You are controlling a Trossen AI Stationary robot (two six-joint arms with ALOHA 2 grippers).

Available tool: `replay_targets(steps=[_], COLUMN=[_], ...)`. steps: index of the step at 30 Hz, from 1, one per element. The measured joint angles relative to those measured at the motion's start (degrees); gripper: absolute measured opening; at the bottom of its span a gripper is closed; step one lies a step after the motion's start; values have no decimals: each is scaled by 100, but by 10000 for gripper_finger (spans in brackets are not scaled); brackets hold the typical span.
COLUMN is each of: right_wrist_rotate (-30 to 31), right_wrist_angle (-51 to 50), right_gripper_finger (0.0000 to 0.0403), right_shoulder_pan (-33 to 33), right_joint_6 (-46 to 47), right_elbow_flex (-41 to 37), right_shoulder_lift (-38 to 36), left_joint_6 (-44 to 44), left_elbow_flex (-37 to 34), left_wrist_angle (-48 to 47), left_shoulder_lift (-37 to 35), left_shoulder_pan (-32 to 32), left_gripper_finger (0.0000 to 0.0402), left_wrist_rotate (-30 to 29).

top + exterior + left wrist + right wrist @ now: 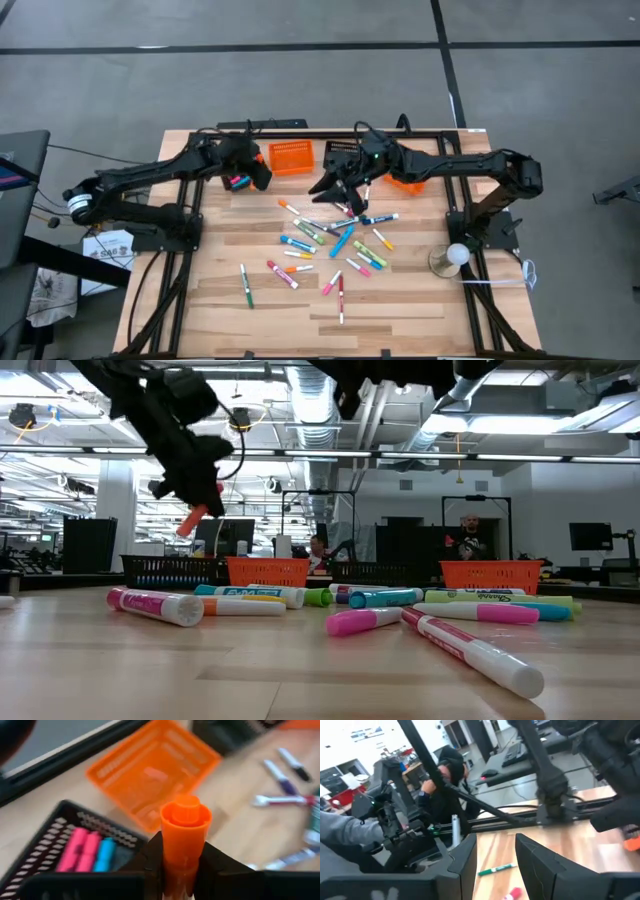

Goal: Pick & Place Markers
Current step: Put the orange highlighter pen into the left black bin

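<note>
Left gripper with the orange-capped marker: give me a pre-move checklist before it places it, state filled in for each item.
1. Left gripper shut on the orange-capped marker: ok.
2. Marker lifted clear of the table: ok.
3. Black basket below, holding two pink markers and one blue, with free space: ok.
4. Marker centred over that basket: cannot tell.
5. Right gripper apart, over the loose markers: ok.
6. Right gripper empty: ok.
</note>
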Motion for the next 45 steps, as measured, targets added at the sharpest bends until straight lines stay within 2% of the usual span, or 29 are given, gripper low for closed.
replay_targets(steps=[6,10,19,25,33,45], right_wrist_rotate=[-32,-27,-469,-482,-495,-495], right_wrist_angle=[0,1,3,5,5,7], right_gripper_finger=[123,123,123,123,123,123], right_shoulder_pan=[-372,-615,-1017,-1149,-1212,-1251], right_joint_6=[-169,-268,-270,-358,-409,-416], right_elbow_flex=[-1,-1,-1,-1,-1,-1], right_shoulder_lift=[-19,-17,-13,-10,-8,-6], left_joint_6=[95,449,1617,2039,2516,2679], left_elbow_flex=[48,398,1408,1436,1436,1436], left_wrist_angle=[-18,-132,-1332,-1962,-2162,-2253], left_shoulder_lift=[484,871,1598,1970,2329,2627], left_shoulder_pan=[572,869,1350,1467,1444,1445], left_gripper_finger=[58,58,58,58,58,63], left_wrist_rotate=[1,1,-46,-190,-292,-233])
